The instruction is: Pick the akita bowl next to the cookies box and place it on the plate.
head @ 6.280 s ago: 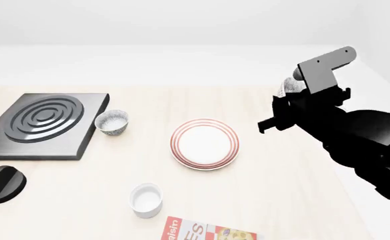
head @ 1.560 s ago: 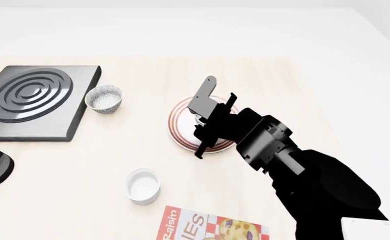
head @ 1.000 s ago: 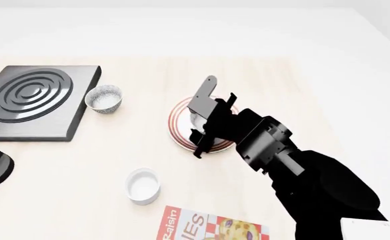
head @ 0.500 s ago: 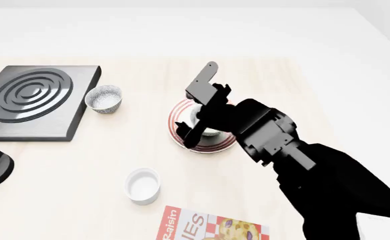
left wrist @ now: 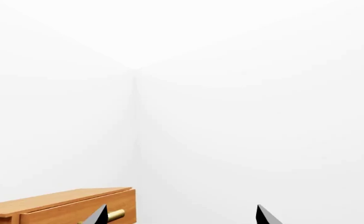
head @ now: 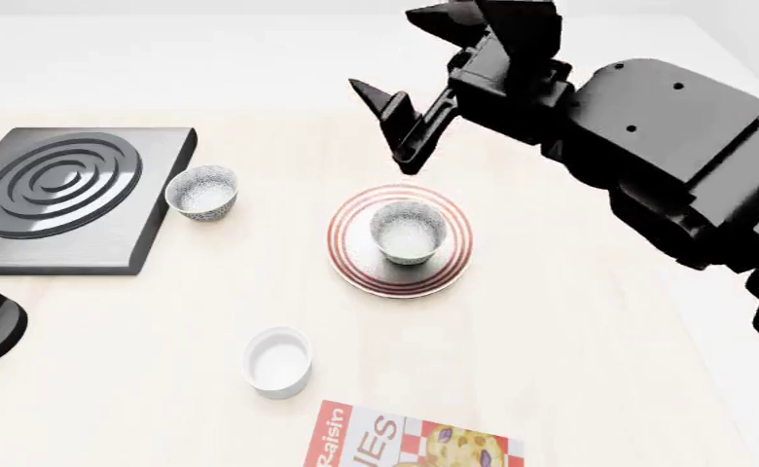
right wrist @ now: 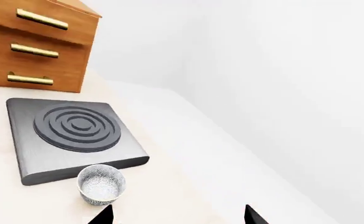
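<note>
Head view: akita bowl (head: pixel 409 232) sits upright on the plate (head: pixel 353 265), roughly centred, no gripper touching it. Right gripper (head: pixel 399 112) is raised above the table (head: pixel 574 321), beyond the plate's far rim — fingers apart, nothing between them. Cookies box (head: pixel 406 443) lies at the near table edge, partly cut off by the frame, well apart from the plate. A plain white cup (head: pixel 278 361) stands to the left of box and plate. The second speckled bowl (head: pixel 201 191) stands just beside the black stove plate (head: pixel 61 195). Left gripper (left wrist: pixel 180 215) — only two finger tips show in the left wrist view, apart, empty, facing a white wall and a wooden drawer unit (left wrist: pixel 57 207).
</note>
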`<state>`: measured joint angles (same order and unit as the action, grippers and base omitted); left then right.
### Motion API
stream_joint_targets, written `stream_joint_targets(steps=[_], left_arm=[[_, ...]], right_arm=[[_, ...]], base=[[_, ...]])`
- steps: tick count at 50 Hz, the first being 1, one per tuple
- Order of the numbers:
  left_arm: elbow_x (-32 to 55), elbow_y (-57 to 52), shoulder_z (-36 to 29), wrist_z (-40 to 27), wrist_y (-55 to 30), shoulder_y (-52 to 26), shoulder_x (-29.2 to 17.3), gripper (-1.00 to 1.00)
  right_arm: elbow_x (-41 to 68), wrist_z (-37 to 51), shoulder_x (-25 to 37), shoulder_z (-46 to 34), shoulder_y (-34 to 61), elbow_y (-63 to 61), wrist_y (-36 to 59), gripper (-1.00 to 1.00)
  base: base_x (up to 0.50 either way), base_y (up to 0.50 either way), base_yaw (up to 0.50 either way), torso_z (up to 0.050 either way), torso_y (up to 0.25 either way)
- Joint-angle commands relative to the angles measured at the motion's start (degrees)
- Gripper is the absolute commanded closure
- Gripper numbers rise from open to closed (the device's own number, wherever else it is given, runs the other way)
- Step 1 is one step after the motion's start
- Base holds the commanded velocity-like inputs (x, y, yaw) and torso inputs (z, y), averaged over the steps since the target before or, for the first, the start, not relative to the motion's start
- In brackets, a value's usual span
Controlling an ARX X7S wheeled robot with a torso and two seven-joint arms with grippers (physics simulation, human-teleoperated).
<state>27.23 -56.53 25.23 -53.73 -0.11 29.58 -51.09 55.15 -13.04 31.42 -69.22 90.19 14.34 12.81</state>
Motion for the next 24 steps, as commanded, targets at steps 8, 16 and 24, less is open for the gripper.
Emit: stream_joint_targets(steps=[8,16,24], left_arm=[[0.1,-0.2,0.8,0.2,0.1,0.5,0.4,-1.0],[0.2,-0.4,1.0,0.1,0.2,0.7,0.3,-1.0],[0.2,-0.5,1.2,0.0,0.3,0.9,0.2,-1.0]], right_arm=[[6.9,19.3,45.7,14.0,-7.1,-53.0,-23.8,-1.0],[14.6,29.5,58.6,21.6,-2.2,-64.2,-36.9,-1.0],[32.5,20.2,41.4,47.7,-10.8,-71.2,-11.9,-1.0]], base=[[0.0,0.0,0.0,0.0,0.0],[0.0,0.0,0.0,0.0,0.0],[0.0,0.0,0.0,0.0,0.0]])
